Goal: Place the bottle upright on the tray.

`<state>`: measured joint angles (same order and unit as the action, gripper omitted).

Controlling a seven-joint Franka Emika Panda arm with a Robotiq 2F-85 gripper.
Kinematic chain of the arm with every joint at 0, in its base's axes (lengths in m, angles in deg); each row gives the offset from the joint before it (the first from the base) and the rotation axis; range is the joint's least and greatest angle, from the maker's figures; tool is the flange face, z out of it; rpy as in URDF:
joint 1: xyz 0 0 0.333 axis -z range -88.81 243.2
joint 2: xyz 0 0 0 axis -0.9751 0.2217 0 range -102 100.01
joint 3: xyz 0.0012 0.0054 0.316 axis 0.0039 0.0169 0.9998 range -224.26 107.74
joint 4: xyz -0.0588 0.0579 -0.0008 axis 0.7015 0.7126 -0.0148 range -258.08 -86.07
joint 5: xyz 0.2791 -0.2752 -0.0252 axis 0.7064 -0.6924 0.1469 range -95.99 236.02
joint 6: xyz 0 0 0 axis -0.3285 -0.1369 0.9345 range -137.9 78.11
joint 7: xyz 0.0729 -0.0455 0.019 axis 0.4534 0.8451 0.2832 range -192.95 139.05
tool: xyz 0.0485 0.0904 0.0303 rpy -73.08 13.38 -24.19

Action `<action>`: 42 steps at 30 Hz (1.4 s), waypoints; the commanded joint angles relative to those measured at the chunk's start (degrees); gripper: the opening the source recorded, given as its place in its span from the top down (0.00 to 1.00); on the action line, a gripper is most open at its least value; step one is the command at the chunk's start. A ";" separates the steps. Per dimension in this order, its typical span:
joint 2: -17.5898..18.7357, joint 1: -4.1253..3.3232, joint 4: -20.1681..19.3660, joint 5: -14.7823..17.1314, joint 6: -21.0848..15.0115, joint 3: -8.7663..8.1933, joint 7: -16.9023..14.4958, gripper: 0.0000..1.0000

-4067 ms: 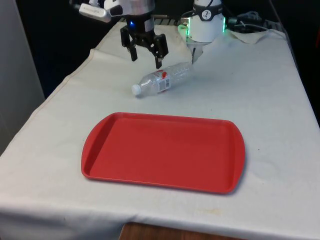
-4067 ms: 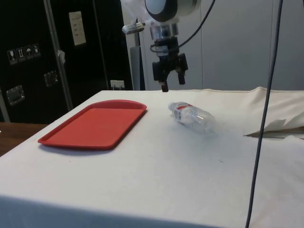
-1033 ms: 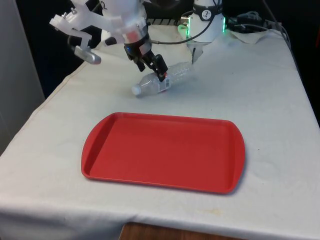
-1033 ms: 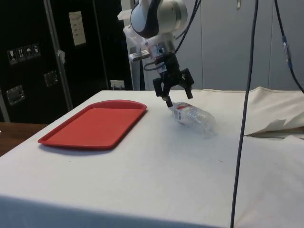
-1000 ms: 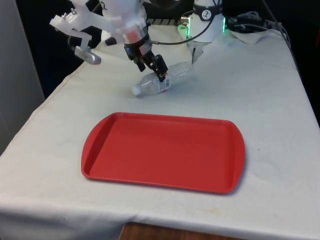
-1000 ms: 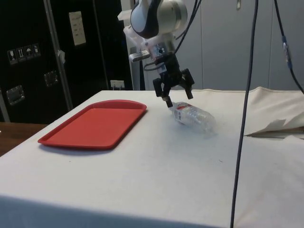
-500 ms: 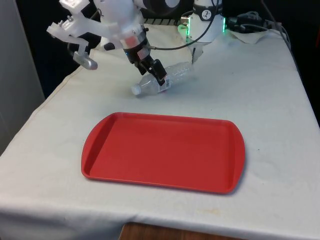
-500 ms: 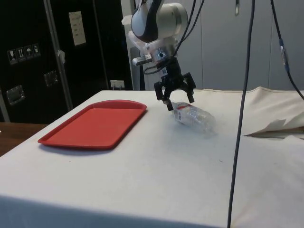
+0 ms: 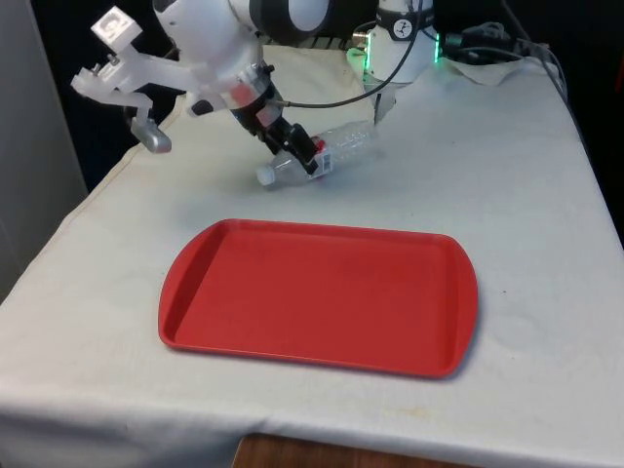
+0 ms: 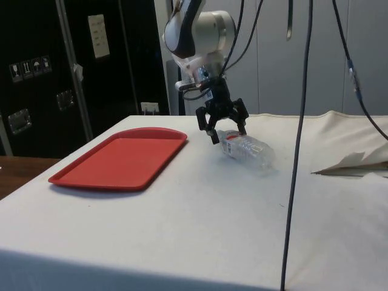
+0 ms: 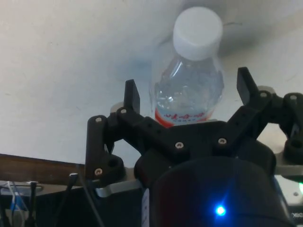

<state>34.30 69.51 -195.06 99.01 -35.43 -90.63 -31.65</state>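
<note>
Jaws wide apart, straddling the neck end of the bottle [image 9: 317, 153] with nothing clamped yet; gripper [image 9: 306, 158] sits low over it in the front view, tilted down from the front view's left. Bottle is clear plastic, white cap, red-and-white label, lying on its side on the tabletop [image 9: 507, 175], cap end toward the tray [image 9: 319, 296], body angled away toward the robot base. Tray is red, flat, nothing on it, well apart from the bottle on the near side. Side view: gripper [image 10: 223, 127] right at the bottle [image 10: 247, 149], fingertips down around the cap-side shoulder, jaws visibly spread, bottle resting flat on the white cloth; tray [image 10: 124, 157] off to the side, bare. Wrist view: bottle [image 11: 189, 80] sits between the two fingers [image 11: 132, 94], one either side of the shoulder just above the label, gaps on both sides, cap [image 11: 197, 26] pointing away from the palm. Progress judgement: early, approach looks done, grasp not yet closed. Left to do: close on the bottle, lift, carry to the tray, rotate upright, set down on its base, release. Grip near the neck of a round, slick bottle may let it swing or slip.
</note>
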 commanded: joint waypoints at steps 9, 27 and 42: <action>3.09 0.34 3.55 1.32 4.18 -0.74 0.06 0.00; 5.33 0.34 5.04 1.15 9.40 -1.03 1.38 0.00; 8.82 0.92 8.82 2.18 13.81 -1.20 2.12 0.00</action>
<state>42.72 69.92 -186.75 101.07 -22.48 -92.12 -29.64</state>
